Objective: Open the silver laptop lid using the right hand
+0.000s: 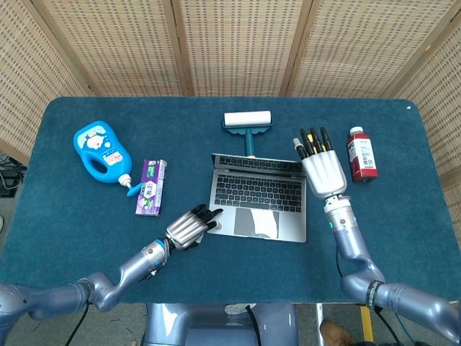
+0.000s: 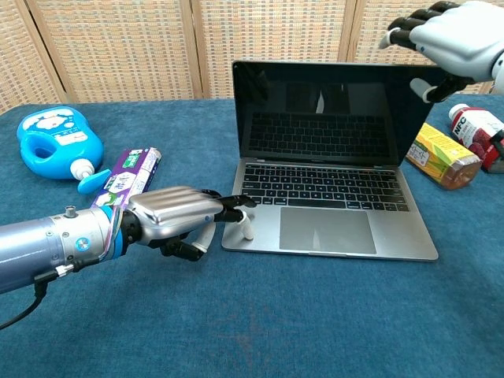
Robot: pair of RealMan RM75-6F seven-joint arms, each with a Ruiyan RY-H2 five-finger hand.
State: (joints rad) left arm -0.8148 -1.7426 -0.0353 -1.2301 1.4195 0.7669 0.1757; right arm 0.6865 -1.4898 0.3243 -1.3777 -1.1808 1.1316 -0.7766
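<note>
Woven wicker screen panels (image 1: 238, 43) behind; blue-carpeted table (image 1: 65, 209) below.

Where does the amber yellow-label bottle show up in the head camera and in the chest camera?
Head view: amber bottle not visible; the right hand covers its place, left of the red bottle.
Chest view: amber bottle lies at right, beside the open laptop screen.
Shared landmark: the red bottle.
</note>
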